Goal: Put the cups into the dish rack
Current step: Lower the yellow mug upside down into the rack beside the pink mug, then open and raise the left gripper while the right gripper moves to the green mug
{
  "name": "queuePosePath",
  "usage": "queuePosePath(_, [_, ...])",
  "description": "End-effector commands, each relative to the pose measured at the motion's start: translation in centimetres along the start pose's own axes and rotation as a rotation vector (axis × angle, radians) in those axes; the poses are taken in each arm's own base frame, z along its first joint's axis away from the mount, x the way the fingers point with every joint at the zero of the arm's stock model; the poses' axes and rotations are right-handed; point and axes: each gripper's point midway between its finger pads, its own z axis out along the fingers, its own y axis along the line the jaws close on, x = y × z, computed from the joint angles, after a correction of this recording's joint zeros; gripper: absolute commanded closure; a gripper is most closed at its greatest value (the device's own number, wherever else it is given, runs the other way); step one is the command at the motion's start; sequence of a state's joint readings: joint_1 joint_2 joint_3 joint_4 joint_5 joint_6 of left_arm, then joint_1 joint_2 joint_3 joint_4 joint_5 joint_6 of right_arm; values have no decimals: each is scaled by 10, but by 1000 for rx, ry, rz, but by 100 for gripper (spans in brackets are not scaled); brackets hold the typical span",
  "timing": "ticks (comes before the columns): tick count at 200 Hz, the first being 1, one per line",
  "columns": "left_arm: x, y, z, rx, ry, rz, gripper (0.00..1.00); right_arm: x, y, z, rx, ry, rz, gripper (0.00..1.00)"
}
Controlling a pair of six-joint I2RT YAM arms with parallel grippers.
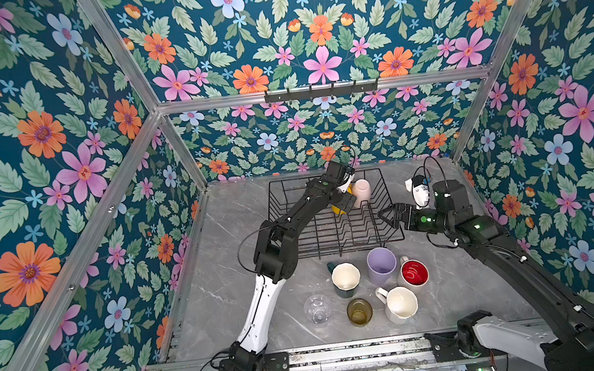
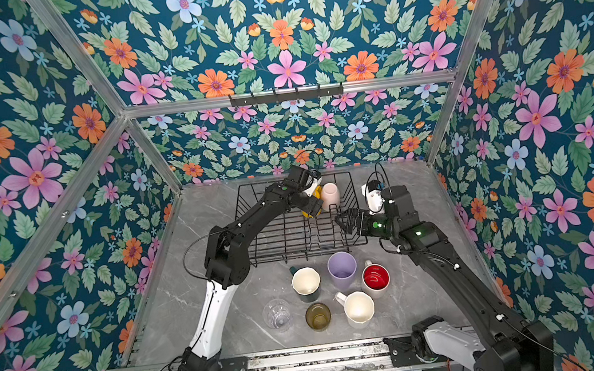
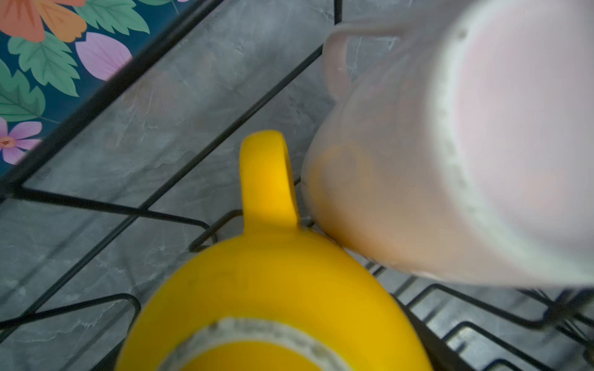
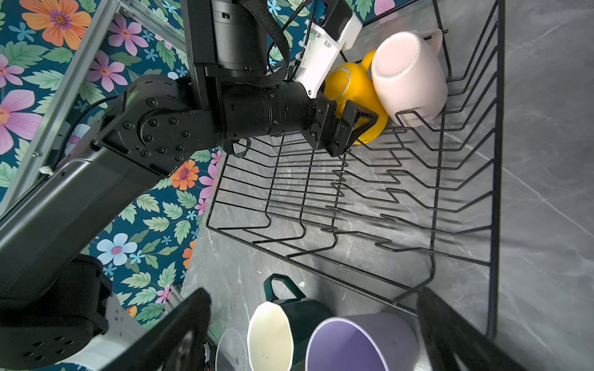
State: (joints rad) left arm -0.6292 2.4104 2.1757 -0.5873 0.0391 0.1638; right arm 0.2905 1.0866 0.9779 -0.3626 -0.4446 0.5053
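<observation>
Floral wallpaper on aluminium-framed walls surrounds a grey marble tabletop.

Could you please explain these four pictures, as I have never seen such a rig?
Two robot arms work at a grey table. Two pictures look down from two overhead cameras; two come from cameras on the arms' wrists. In the black wire dish rack, a yellow mug and pale pink mug sit upside down. The left hand is at the yellow mug; whether it grips is unclear. The right hand is open and empty. On the table stand: dark green mug, lilac tumbler, red-lined white mug, white mug, olive-amber glass, clear glass.
</observation>
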Motion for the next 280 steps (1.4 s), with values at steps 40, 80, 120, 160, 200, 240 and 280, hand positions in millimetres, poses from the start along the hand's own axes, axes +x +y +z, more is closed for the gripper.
queuePosePath(40, [6, 12, -11, -58, 22, 29, 1, -7, 1, -3, 15, -17, -32, 1])
queuePosePath(80, [-14, 18, -38, -86, -57, 21, 0, -9, -1, -4, 42, -17, -52, 1])
queuePosePath(120, [-36, 30, -77, -145, -174, -14, 1, -11, -4, -4, 66, -11, -64, 1])
queuePosePath(160, [-49, 49, -130, -223, -302, -92, 1, -10, -11, -3, 110, 12, -80, 2])
queuePosePath(200, [-38, 71, -191, -305, -442, -212, 1, 5, -17, -1, 188, 92, -157, 8])
queuePosePath(240, [-2, 97, -250, -409, -574, -366, 1, 32, 7, 7, 217, 211, -310, 17])
queuePosePath(280, [48, 130, -301, -419, -711, -558, 1, 70, 34, 18, 193, 345, -459, 29])
